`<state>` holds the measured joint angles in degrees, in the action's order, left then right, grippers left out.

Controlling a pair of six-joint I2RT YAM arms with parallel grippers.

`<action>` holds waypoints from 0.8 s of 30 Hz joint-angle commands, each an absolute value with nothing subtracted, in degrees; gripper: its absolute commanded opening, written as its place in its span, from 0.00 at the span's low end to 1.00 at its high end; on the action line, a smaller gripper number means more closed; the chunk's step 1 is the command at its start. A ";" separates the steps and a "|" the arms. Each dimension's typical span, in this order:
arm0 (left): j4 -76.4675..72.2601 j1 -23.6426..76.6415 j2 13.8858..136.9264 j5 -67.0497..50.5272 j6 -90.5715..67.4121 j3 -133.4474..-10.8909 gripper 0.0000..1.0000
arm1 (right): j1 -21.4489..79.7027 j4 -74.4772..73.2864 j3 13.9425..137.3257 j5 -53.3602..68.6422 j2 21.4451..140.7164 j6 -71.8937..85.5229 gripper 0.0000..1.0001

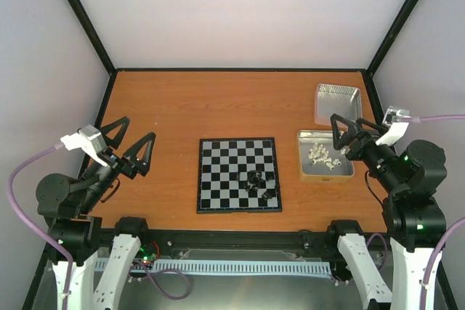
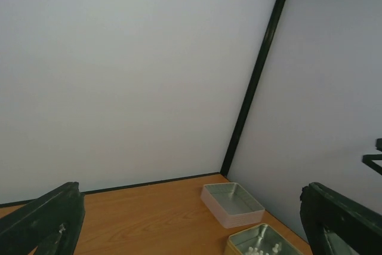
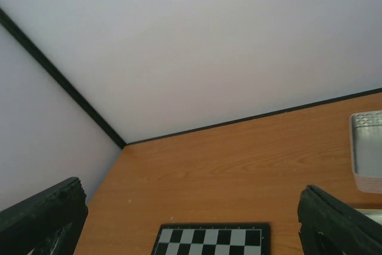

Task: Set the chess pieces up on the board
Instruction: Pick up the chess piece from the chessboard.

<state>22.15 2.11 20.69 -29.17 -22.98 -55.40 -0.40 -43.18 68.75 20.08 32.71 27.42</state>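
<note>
Black chess pieces (image 1: 260, 183) heaped on the board's (image 1: 238, 174) near right squares; board mid-worktop, by the near edge. Orange wood worktop (image 1: 167, 99), pale walls (image 1: 240, 5). Along the right edge, tin (image 1: 301, 156) holding cream pieces (image 1: 325, 155), second tin (image 1: 337, 99) behind. Left gripper (image 1: 138, 127), right gripper (image 1: 346, 121): spread wide, gripping nothing.

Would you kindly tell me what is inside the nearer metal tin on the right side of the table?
A loose heap of cream-white chess pieces lies in the tin; the right fingers cover its far corner.

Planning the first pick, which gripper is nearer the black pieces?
Right. The right gripper hovers right of the black pieces, by a tin; the left gripper is far left of them, across the board.
</note>
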 commanded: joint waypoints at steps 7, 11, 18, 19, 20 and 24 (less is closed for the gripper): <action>17.81 0.99 19.97 -39.63 -25.32 -51.99 1.00 | -0.89 -39.33 62.59 35.83 36.50 25.07 0.96; 17.43 0.97 21.20 -39.31 -27.45 -47.72 1.00 | -0.93 -41.28 59.45 33.08 37.52 23.60 0.96; 13.64 0.93 22.70 -42.65 -27.38 -39.52 1.00 | -0.88 -42.86 52.16 32.32 37.82 22.67 0.88; 13.63 0.90 22.69 -41.99 -26.99 -38.91 1.00 | -0.89 -42.57 51.40 32.63 38.32 22.79 0.86; 13.58 0.88 22.85 -41.53 -26.72 -38.47 1.00 | -0.84 -42.21 50.63 32.83 38.98 22.77 0.85; 12.30 0.88 24.77 -40.51 -25.25 -36.75 1.00 | 0.50 -40.91 48.29 31.99 44.15 22.70 0.79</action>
<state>16.32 1.58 23.46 -40.69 -26.59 -37.21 -0.34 -42.52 50.37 32.23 40.07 23.29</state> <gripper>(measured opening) 0.997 0.816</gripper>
